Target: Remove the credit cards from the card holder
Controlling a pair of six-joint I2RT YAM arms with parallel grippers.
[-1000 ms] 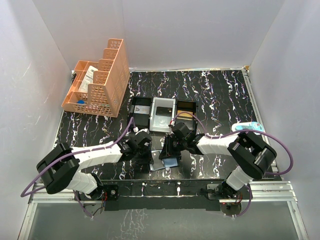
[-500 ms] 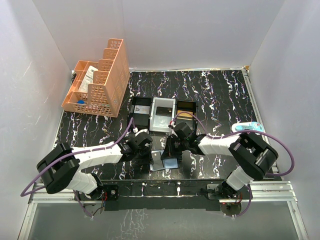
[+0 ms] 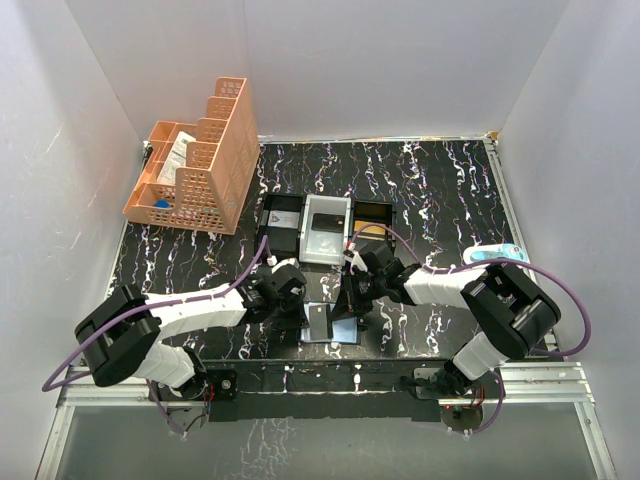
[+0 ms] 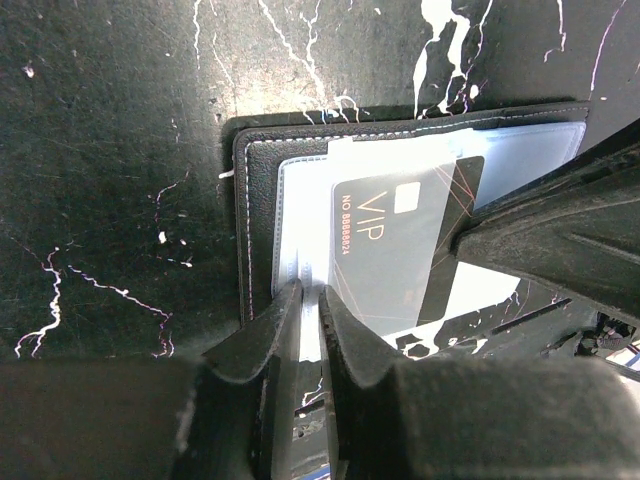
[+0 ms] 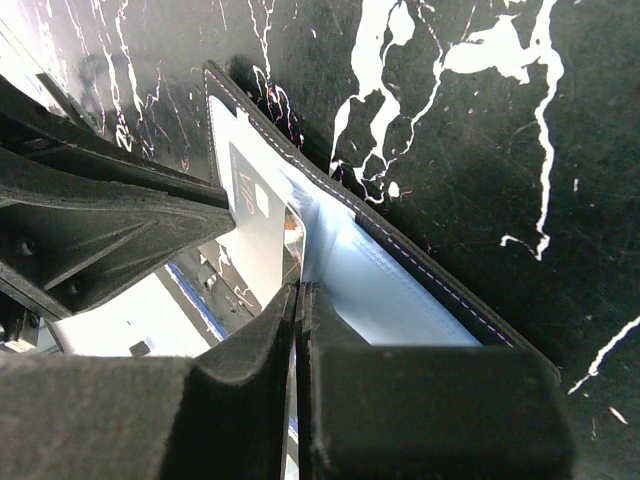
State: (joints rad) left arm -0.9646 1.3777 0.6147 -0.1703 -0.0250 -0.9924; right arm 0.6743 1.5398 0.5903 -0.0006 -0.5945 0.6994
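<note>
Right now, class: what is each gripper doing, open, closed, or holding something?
Left gripper: fingers closed on the card holder edge.
Right gripper: fingers closed on the VIP card.

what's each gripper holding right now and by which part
The right gripper pinches the dark grey VIP card by its long edge; the left gripper clamps the stitched grey-blue bifold card holder by its clear inner sleeve's edge.

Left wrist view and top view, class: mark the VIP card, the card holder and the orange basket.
VIP card (image 4: 390, 250), left wrist view, middle of its dark face.
card holder (image 4: 256, 200), left wrist view, stitched dark border.
orange basket (image 3: 228, 172), top view, latticed side wall.
</note>
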